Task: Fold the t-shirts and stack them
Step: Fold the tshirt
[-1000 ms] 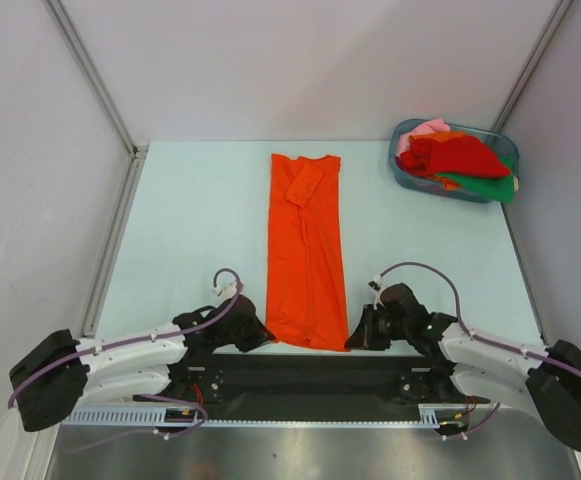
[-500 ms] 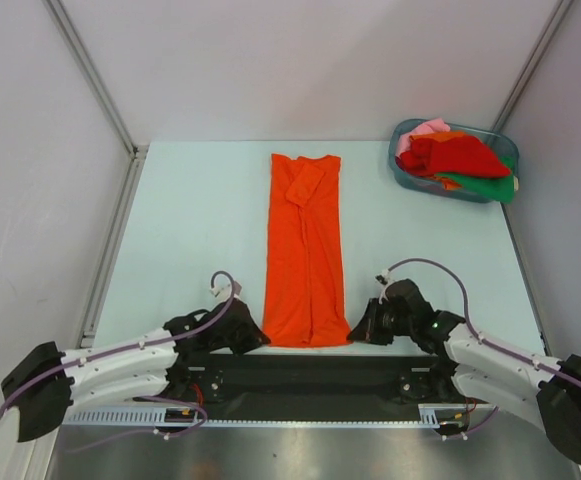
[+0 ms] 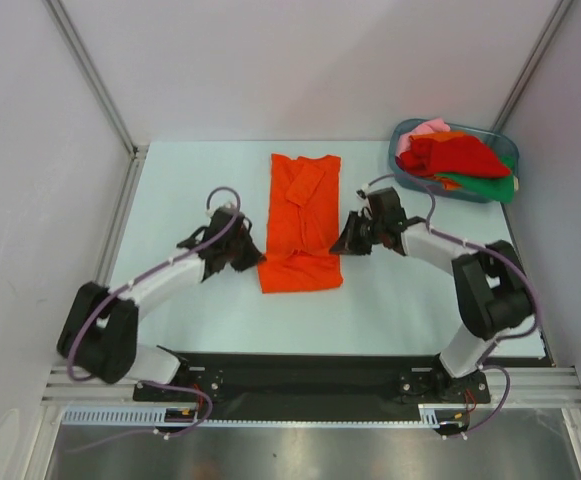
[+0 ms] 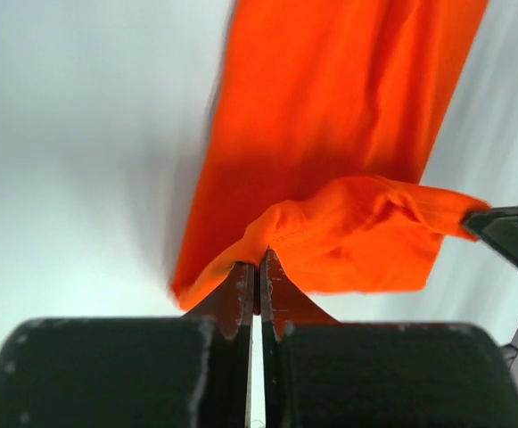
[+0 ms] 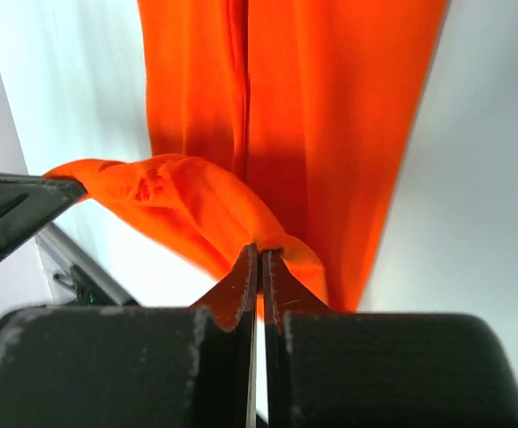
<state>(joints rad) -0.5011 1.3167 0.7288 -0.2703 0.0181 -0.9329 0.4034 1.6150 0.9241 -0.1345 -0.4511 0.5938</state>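
Observation:
The bright orange t-shirt (image 3: pixel 304 215) lies as a long folded strip in the middle of the table, collar end at the far side. Its near end is lifted and doubled back over its middle. My left gripper (image 3: pixel 255 253) is shut on the left bottom corner of the orange t-shirt (image 4: pixel 330 134), and my right gripper (image 3: pixel 341 243) is shut on the right bottom corner (image 5: pixel 312 107). Both hold the hem a little above the cloth, stretched between them. Other t-shirts (image 3: pixel 452 157), red, green, pink and orange, sit heaped in the tub.
A bluish translucent plastic tub (image 3: pixel 407 176) stands at the far right corner of the table. Grey walls with metal frame rails (image 3: pixel 92 80) close in the left, back and right sides. A black base rail (image 3: pixel 310 375) runs along the near edge.
Both grippers have moved away from the near edge toward the far side, carrying the shirt's bottom hem up and over its middle. The strip now looks about two-thirds as long.

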